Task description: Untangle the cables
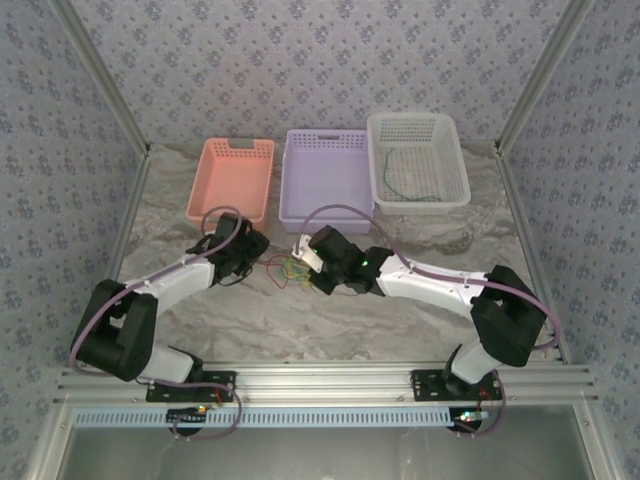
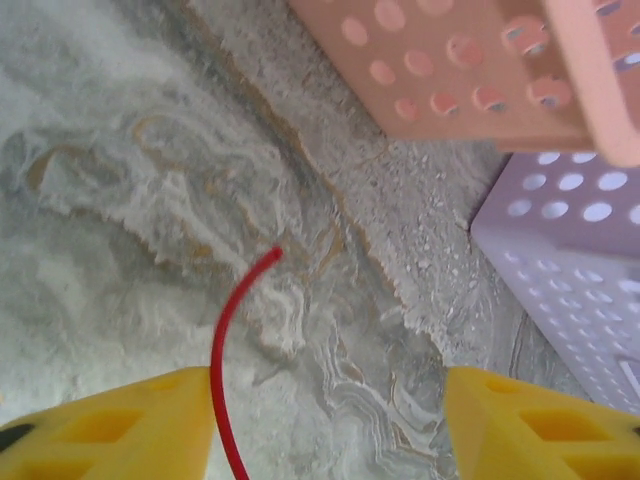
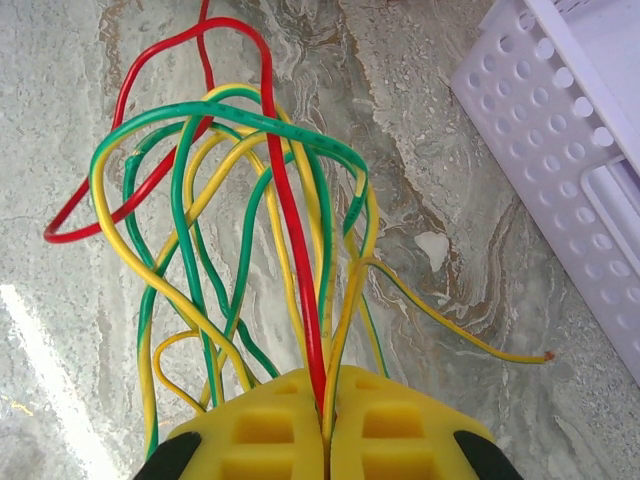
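Observation:
The cables are a tangle of red, yellow and green wires (image 1: pixel 290 270) on the marble table between my two grippers. My right gripper (image 3: pixel 325 400) is shut on a bunch of them: a red wire (image 3: pixel 290 230), yellow strands (image 3: pixel 150 270) and green strands (image 3: pixel 260 125) loop up out of its yellow fingers. My left gripper (image 2: pixel 330 420) is open just left of the tangle. A single red wire (image 2: pixel 225 340) runs between its fingers, close along the left finger (image 2: pixel 110 430). From above, the left gripper (image 1: pixel 258 250) and right gripper (image 1: pixel 300 258) nearly face each other.
Three baskets stand at the back: pink (image 1: pixel 238 147), purple (image 1: pixel 325 135) and white (image 1: pixel 415 118), the white one holding a green wire (image 1: pixel 400 175). The pink basket (image 2: pixel 470 60) and purple basket (image 2: pixel 570 260) are close ahead of the left gripper. The purple basket (image 3: pixel 560 130) lies ahead of the right gripper.

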You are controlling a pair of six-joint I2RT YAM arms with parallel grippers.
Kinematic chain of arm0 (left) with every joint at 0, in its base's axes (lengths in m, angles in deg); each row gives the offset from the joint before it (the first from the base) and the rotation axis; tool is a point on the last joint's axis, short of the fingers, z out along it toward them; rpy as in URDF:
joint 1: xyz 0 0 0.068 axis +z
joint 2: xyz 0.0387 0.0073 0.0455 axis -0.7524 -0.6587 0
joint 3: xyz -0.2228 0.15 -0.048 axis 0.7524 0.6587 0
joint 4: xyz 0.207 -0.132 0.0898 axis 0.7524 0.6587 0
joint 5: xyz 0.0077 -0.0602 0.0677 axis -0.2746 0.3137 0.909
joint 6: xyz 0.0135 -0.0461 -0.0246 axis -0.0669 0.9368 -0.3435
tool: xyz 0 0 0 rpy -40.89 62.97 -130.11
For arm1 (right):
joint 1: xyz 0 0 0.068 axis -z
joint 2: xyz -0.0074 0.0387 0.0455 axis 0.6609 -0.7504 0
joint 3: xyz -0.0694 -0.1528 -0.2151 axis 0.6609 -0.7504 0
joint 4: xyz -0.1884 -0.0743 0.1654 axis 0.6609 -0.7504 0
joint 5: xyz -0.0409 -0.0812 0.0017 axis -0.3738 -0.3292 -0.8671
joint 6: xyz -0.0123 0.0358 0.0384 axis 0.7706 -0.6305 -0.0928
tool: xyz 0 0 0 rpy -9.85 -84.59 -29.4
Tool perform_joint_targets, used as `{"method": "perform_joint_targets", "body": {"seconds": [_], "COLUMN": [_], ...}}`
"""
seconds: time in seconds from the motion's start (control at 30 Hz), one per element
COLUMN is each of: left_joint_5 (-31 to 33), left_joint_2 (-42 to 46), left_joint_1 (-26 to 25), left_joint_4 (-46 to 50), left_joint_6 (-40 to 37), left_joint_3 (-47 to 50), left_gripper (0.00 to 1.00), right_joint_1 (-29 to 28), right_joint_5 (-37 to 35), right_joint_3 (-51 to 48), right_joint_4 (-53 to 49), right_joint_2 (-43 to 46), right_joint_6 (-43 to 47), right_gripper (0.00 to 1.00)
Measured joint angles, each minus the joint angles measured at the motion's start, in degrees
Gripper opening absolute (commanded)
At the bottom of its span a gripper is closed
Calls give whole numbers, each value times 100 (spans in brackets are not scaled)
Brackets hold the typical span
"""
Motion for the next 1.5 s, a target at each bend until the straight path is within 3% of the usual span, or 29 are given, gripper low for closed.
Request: {"method": "perform_joint_targets", "body": {"seconds": [0.07, 0.17, 0.3, 0.43, 0.6, 0.8, 1.1, 1.5], "left_joint_5": [-42, -127, -212, -184, 140, 413, 487, 546], "left_joint_2": [-83, -170, -175, -52, 885, 1508, 1895, 2020], "left_joint_1": [50, 55, 55, 55, 138, 780, 1716, 2028], "left_joint_4": [-186, -367, -437, -385, 181, 1132, 2192, 2855], "left_joint_6": [59, 83, 72, 68, -162, -754, -1443, -1720], "left_joint_3": [0, 0, 2, 4, -85, -1110, -1709, -1961], "left_gripper": [24, 20, 0, 0, 0, 0, 0, 0], "right_joint_1": [0, 7, 33, 92, 269, 487, 763, 837], "right_joint_5": [9, 24, 31, 33, 31, 15, -20, -426], "right_joint_3": [-39, -114, -205, -249, -258, -284, -498, -573], "right_joint_4": [48, 116, 146, 146, 142, 140, 127, -37], "right_joint_2": [22, 57, 146, 236, 306, 426, 833, 708], "right_joint_6": [15, 17, 17, 17, 61, 57, 55, 57], "right_gripper": [0, 0, 0, 0, 0, 0, 0, 0]}}
